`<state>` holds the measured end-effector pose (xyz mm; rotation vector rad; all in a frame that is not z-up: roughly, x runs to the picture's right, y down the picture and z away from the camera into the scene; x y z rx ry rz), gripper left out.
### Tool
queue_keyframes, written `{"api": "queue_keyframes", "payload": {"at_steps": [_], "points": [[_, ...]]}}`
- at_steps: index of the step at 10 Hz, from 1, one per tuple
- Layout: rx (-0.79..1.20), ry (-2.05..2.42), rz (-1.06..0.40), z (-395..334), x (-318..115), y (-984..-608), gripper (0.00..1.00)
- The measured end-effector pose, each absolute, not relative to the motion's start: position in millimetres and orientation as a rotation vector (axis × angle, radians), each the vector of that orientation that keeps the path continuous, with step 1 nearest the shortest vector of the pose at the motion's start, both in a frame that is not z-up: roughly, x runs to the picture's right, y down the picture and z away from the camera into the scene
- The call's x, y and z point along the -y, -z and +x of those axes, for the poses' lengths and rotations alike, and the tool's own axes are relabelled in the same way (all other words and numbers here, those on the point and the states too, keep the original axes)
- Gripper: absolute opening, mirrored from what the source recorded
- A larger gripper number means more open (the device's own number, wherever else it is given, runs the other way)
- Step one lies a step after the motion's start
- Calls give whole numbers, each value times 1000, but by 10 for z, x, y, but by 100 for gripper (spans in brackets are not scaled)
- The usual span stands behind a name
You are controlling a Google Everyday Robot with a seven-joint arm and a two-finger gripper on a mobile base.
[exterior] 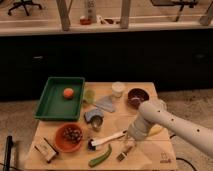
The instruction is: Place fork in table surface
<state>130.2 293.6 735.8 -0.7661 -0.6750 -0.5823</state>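
The fork point(125, 153) is a short slim utensil with a dark end, lying slanted near the front edge of the light wooden table surface point(150, 159). My gripper point(132, 143) hangs at the end of the white arm, right over the fork's upper end. I cannot tell whether it touches the fork. The arm reaches in from the right and hides part of the table behind it.
A white-handled tool with a black head point(108, 140) and a green pod point(100, 156) lie left of the fork. Further off are an orange bowl point(70, 137), a metal can point(96, 120), a green tray point(56, 102), a dark red bowl point(137, 96), a white cup point(118, 89) and a banana point(159, 131).
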Motion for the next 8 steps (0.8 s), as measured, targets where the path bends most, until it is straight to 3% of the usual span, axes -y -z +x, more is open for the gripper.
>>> {"api": "queue_keyframes", "payload": {"at_steps": [8], "points": [[657,613,-773,1384,-2821,-7277,80]]}}
